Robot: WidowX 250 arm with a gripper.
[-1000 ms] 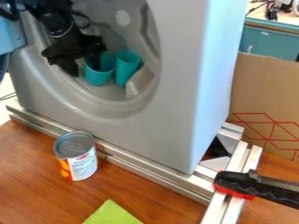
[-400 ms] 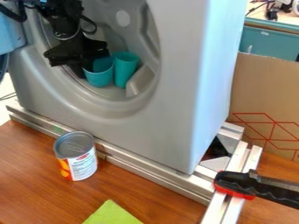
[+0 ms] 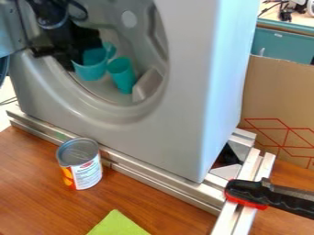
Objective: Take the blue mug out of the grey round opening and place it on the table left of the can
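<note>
End effector (image 3: 79, 57): closed, apparently, on the rim wall of a teal cup (image 3: 91, 72), within the recess of a grey housing (image 3: 187, 114). Cup: likely light, stiff, smooth plastic; best held by its wall. Second teal cup (image 3: 123, 78): beside it, tilted. Can (image 3: 80, 165): upright, tabletop (image 3: 30, 193).

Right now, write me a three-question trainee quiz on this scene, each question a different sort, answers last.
1. True or false: the metal can lies on its side.
2. Which is nearest the gripper?
A) the metal can
B) a turquoise cup
C) the black-handled tool
3. Fill in the colour: the flat sheet on the wooden table is ____.
Key: 1 false; 2 B; 3 green.
</note>
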